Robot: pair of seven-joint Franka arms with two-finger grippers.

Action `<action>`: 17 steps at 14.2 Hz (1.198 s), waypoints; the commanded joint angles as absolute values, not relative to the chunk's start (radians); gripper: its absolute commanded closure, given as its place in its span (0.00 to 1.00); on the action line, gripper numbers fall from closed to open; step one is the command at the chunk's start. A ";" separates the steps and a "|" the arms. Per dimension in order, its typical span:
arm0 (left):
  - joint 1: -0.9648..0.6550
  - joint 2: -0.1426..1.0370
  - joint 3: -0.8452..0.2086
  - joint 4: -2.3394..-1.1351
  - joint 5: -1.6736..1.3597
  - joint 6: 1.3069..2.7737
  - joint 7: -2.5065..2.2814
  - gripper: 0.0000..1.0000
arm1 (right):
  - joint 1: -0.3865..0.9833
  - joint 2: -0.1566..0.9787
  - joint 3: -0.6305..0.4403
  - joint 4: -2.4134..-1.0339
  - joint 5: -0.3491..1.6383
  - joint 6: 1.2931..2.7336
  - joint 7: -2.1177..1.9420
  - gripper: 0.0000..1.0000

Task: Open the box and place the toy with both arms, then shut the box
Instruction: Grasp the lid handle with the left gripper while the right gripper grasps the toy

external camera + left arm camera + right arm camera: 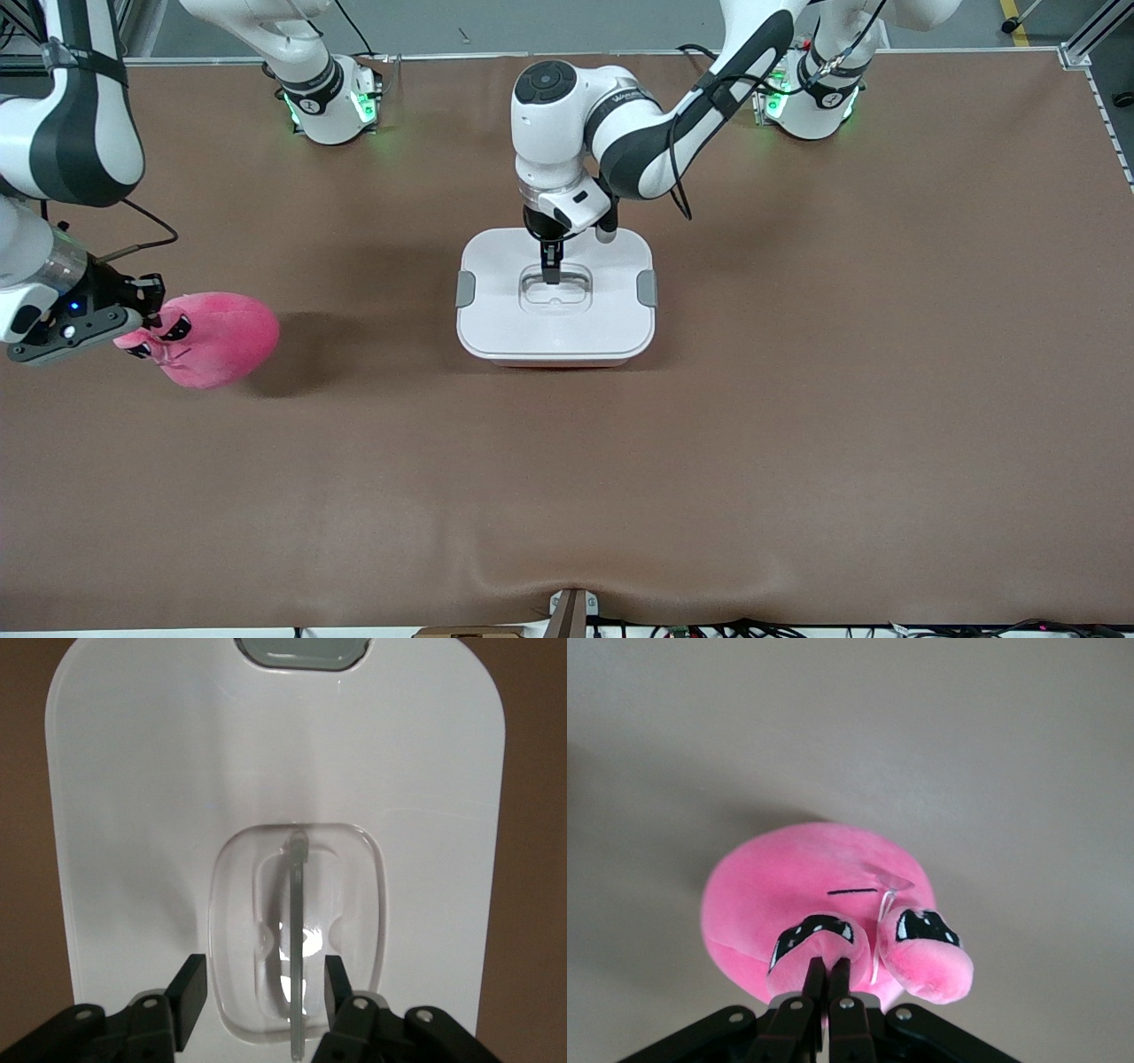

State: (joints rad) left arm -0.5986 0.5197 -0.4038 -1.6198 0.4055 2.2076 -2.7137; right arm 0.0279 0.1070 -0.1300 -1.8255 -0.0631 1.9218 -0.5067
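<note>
You are at the start of this job, by the look of it. The box (555, 306) sits in the middle of the bench (797, 425) with its white lid (496, 328) on and both grey side clips (465, 289) lying against the ends, so nothing has been opened yet.

Your left hand (551, 266) is down over the box, in the clear recessed handle (296, 939) at the lid's centre. In the left wrist view its two fingers (188, 988) stand spread, one on each side of the upright handle bar, neither touching it. I judge this to be the moment of lining up for a pinch on the handle, not a grip.

Your right hand (142, 330) is well away from the box, toward the right arm's end of the bench, and its fingers are pressed together on a nub of the toy (217, 338). The right wrist view shows that nub pinched between the fingertips (808, 979). The toy hangs in the air, well above the bench; its shadow falls on the bench toward the box.

So the toy is in hand. What is left: grip the handle, lift the lid off, carry the toy over to the box and put it in the tub, then set the lid back on.
</note>
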 commanded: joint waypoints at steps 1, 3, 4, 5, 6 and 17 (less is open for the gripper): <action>-0.606 0.545 -0.402 -1.598 0.439 2.221 -2.773 0.42 | 0.008 0.103 -0.114 -1.801 -0.067 1.873 -0.517 1.00; -0.606 0.551 -0.402 -1.598 0.439 2.230 -2.773 0.46 | 0.009 0.098 -0.110 -1.798 -0.066 1.865 -0.518 1.00; -0.606 0.551 -0.402 -1.598 0.439 2.232 -2.773 0.47 | 0.014 0.097 -0.110 -1.784 -0.067 1.861 -0.518 1.00; -0.606 0.551 -0.402 -1.597 0.437 2.232 -2.773 0.51 | 0.020 0.098 -0.110 -1.769 -0.067 1.859 -0.518 1.00; -0.606 0.551 -0.402 -1.598 0.437 2.232 -2.773 0.56 | 0.021 0.098 -0.110 -1.767 -0.069 1.859 -0.526 1.00; -0.597 0.537 -0.402 -1.595 0.440 2.227 -2.767 1.00 | 0.049 0.106 -0.109 -1.681 0.014 1.703 -0.558 1.00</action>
State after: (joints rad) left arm -0.5937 0.5365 -0.3961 -1.6028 0.4129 2.2287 -2.7152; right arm 0.0354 0.1068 -0.1075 -1.7036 -0.0009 1.7302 -0.5764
